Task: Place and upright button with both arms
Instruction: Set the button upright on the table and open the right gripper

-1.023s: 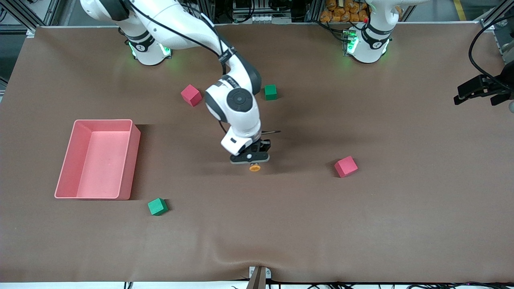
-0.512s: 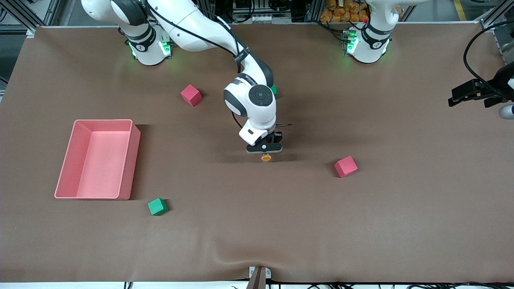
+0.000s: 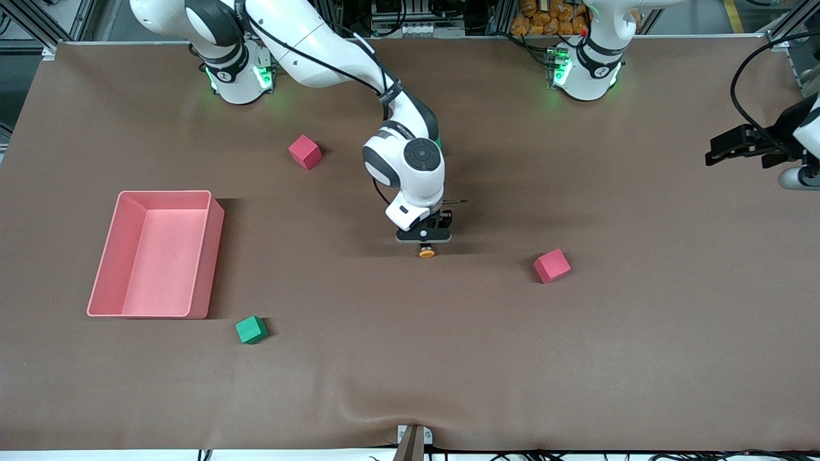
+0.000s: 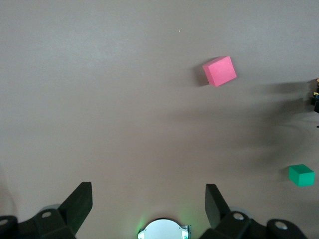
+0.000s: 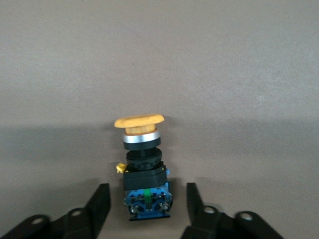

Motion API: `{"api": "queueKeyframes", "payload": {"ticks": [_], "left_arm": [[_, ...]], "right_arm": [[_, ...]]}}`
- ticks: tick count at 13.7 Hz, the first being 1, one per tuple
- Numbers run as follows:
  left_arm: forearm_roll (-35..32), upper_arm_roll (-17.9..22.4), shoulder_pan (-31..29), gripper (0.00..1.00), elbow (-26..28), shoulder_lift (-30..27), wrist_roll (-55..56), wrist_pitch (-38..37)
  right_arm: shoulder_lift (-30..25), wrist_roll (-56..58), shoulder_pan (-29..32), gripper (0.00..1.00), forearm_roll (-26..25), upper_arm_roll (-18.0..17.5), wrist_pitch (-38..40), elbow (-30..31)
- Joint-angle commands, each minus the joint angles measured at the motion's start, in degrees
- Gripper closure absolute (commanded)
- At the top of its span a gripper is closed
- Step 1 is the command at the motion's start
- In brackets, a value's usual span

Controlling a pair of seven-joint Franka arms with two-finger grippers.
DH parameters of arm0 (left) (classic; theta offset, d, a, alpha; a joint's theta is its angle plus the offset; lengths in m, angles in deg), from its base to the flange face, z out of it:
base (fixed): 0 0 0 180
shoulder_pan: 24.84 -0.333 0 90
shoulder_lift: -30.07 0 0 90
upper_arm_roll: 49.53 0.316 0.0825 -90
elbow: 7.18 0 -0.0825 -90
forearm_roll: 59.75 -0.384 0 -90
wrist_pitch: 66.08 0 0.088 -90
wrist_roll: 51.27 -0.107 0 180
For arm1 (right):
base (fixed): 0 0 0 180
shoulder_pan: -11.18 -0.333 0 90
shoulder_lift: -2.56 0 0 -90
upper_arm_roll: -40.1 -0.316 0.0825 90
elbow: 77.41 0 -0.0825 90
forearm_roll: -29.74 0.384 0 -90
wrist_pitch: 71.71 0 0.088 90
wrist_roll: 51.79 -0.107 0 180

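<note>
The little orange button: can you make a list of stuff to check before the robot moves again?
1. Small push-button with round orange cap and black body out of the grip: ok, right end effector fingers stand apart from it.
2. Button lying on brown table cover: ok.
3. Button upright: not ok, it lies on its side.
4. Left end effector open and waiting at its end of the table: ok.
5. Pink foam cube apart from button: ok.

Button (image 5: 142,167) — orange cap, black body, blue end.
</note>
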Motion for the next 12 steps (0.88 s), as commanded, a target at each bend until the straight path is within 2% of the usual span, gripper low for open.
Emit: {"api": "queueKeyframes", "payload": {"ticks": [1, 3, 6, 8, 10, 12], "left_arm": [[0.8, -0.2, 0.1, 0.0, -0.8, 1.0, -0.9, -0.9], [0.8, -0.3, 1.4, 0.0, -0.8, 1.7, -0.7, -0.9], [3.0, -0.2, 3.1, 0.0, -1.0, 3.6, -0.2, -0.8], [3.2, -0.2, 5.2, 0.0, -1.1, 4.9, 1.1, -0.5], [3.1, -0.3, 8.5, 0.0, -1.4, 6.9, 6.4, -0.4], [3.1, -0.3, 12.7, 0.0, -3.7, 10.3, 9.8, -0.4]], "right_arm": [[-1.2, -2.6, -0.8, 0.0, -1.3, 0.9, 1.5, -1.4], [-3.8, -2.6, 0.1, 0.0, -1.0, 0.9, 3.4, -1.3], [-11.2, -1.6, 2.9, 0.0, -1.0, 0.9, 12.9, -0.7], [-16.2, 7.1, 5.3, 0.0, -0.9, 0.9, 19.4, 0.7], [-21.9, 13.0, 8.8, 0.0, -0.8, 0.8, 22.2, 4.3], [-28.0, 20.0, 12.1, 0.0, -0.7, 0.8, 22.2, 10.5]]}}
